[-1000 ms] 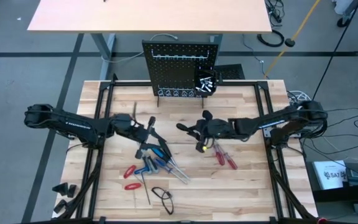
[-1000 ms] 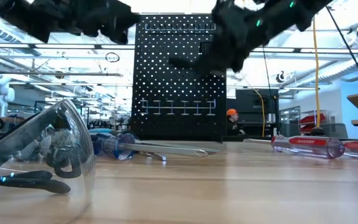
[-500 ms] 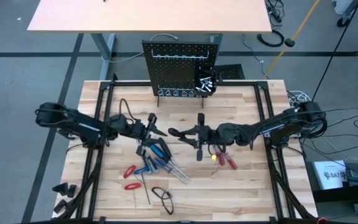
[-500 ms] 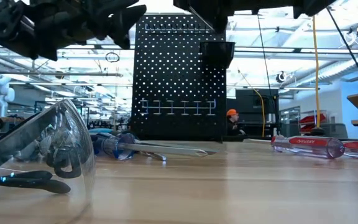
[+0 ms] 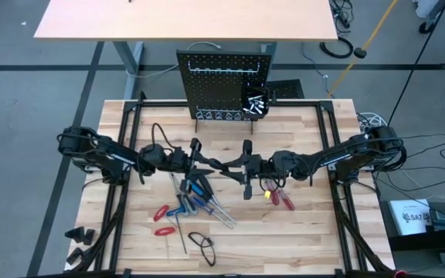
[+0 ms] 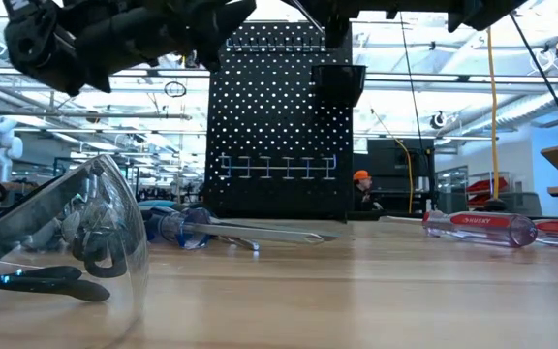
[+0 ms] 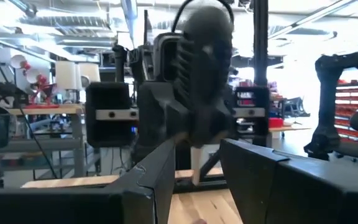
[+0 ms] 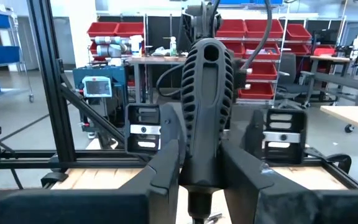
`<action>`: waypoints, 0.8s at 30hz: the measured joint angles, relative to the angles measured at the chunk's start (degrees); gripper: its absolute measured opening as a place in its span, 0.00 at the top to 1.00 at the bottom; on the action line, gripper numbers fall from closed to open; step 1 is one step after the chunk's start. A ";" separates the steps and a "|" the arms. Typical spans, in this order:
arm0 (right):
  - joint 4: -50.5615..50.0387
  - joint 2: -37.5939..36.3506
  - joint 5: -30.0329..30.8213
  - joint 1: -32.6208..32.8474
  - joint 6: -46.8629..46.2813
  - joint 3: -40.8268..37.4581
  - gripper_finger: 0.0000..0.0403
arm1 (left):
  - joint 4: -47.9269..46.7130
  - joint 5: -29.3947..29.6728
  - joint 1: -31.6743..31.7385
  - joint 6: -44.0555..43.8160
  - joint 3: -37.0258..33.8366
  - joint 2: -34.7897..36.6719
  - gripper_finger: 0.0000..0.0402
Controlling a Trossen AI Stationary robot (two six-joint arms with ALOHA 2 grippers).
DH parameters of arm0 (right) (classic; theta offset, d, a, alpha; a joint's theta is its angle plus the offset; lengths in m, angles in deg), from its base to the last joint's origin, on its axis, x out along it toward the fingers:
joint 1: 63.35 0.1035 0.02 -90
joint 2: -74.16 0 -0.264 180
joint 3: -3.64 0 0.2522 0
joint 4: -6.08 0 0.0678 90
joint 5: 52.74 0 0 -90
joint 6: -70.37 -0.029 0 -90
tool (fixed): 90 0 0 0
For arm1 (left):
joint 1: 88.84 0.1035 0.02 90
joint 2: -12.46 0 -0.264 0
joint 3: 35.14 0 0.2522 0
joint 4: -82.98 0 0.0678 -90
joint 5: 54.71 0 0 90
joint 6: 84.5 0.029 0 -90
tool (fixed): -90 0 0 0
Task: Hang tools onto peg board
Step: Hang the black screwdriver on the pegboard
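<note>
Above the table's middle my two grippers face each other. My right gripper is shut on a black ribbed-handled screwdriver, which stands upright with its handle up. My left gripper is open, pointing at that handle, its fingertips close before it; whether they touch it I cannot tell. The peg board stands upright at the table's far edge, with a small black bin hung on it. Other tools lie on the table below the left gripper. My right gripper pinches the lower part of the screwdriver's handle between its two fingers. The fingers come level from the table's right and lie across the handle. The screwdriver is upright and lifted clear of the table, its shaft pointing down below the fingers.
Blue-handled screwdrivers and red T-handled hex keys lie left of centre, and red-handled screwdrivers lie right of centre. Safety glasses rest near the front edge. A black frame runs around the tabletop.
My left gripper has gone toward the table's right, toward the right gripper, and tipped up from near level until it points slightly upward at the handle. My right gripper rose a little and tipped up to level with the screwdriver, then kept still.
</note>
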 joint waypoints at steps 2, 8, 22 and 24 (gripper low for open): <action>-0.04 0.00 0.00 0.00 -0.01 0.00 0.80 | 0.08 0.00 -0.02 0.01 1.36 -0.79 0.67; -0.19 0.00 -0.06 0.00 0.03 0.00 0.80 | 0.01 -0.27 -1.00 3.01 3.26 -2.04 0.67; -0.17 -0.04 0.04 0.09 0.24 0.04 0.80 | 0.58 -1.31 -1.65 5.99 6.57 -2.08 0.67; -0.18 -0.04 0.07 0.09 0.20 0.04 0.80 | 0.53 -1.33 -1.65 5.99 7.00 -2.10 0.67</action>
